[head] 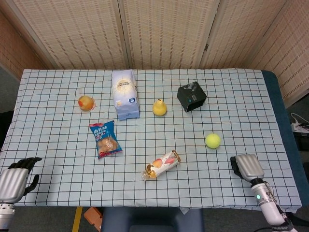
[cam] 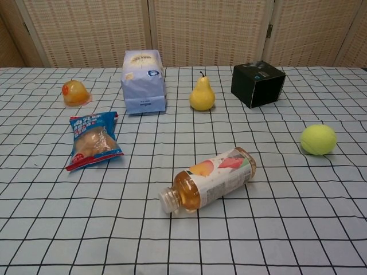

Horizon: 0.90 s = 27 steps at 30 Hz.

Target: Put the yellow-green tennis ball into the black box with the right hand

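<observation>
Progress so far is close to nil, operator: the fuzzy yellow-green tennis ball point(head: 213, 140) sits untouched on the checked tablecloth point(head: 58, 121), well apart from the small black cardboard box point(head: 191, 96) that stands farther back toward the screen. Your right hand point(head: 246, 167) hovers near the table's front edge, just beside the ball on its near side but not touching it. From the head view you see mostly the silver back of that hand, with the dark fingers tucked underneath, so I cannot tell whether they are spread or curled; nothing appears to be in it. The chest view does not show it at all. Your left hand point(head: 17, 178) hovers at the front left corner, fingers loosely parted, holding nothing, out of the job.

Everything is left to do, by my reading: reach the ball, close on it, lift, carry it back to the box and let go inside. The box looks turned with a corner toward you in the chest view, and whether its top is open I cannot make out.
</observation>
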{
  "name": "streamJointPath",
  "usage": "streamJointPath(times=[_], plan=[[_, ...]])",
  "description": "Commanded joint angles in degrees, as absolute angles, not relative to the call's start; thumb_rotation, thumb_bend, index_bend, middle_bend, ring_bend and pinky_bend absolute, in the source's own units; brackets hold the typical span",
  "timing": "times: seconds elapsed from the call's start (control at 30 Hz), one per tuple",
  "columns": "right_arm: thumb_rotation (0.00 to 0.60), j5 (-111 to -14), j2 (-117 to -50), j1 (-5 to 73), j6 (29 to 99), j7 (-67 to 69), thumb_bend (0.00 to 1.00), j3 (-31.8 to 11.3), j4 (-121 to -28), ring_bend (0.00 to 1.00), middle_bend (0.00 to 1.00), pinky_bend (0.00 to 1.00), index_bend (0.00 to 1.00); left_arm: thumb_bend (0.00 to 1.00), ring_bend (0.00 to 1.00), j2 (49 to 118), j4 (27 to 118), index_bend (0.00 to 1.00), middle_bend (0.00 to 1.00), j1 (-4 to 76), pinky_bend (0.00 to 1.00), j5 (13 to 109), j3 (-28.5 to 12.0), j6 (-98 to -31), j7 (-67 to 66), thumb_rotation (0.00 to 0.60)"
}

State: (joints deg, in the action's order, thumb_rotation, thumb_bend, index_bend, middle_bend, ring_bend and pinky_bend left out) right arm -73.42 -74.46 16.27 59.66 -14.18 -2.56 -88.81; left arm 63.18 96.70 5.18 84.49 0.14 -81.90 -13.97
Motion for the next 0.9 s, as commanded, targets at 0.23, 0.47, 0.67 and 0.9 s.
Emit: streamJointPath(times=[0.23, 0.47, 0.67, 0.9], plan=[[0.600, -72.90, -79.60, 19.47, 56.48, -11.23, 0.92, -3.72, -82.04, 0.78, 0.92, 1.00, 1.00, 0.45, 0.27, 63.22, 96.82, 0.27, 0.29, 5.12, 0.38, 84.68, 0.23, -82.06, -14.41, 0.600], [0.600, -72.92, -82.99, 22.29, 54.13, -9.76, 0.92, -4.72, -77.62, 0.78, 0.93, 1.00, 1.00, 0.45, 0.27, 63.45, 96.67, 0.27, 0.29, 5.05, 0.38, 84.41, 0.08, -82.27, -15.24, 0.600], [0.600, -73.22, -85.82, 23.91, 52.97, -7.94, 0.92, -5.04, -74.30, 0.78, 0.93, 1.00, 1.00, 0.45, 0.27, 63.51, 96.72, 0.27, 0.30, 5.11, 0.38, 84.67, 0.19, -82.18, -15.32, 0.600], [0.600, -74.26, -88.63, 25.17, 52.36, -5.06, 0.92, -4.97, -70.42, 0.78, 0.93, 1.00, 1.00, 0.45, 0.27, 63.50, 96.64, 0.27, 0.30, 5.15, 0.38, 84.65, 0.19, -82.08, -15.13, 0.600]])
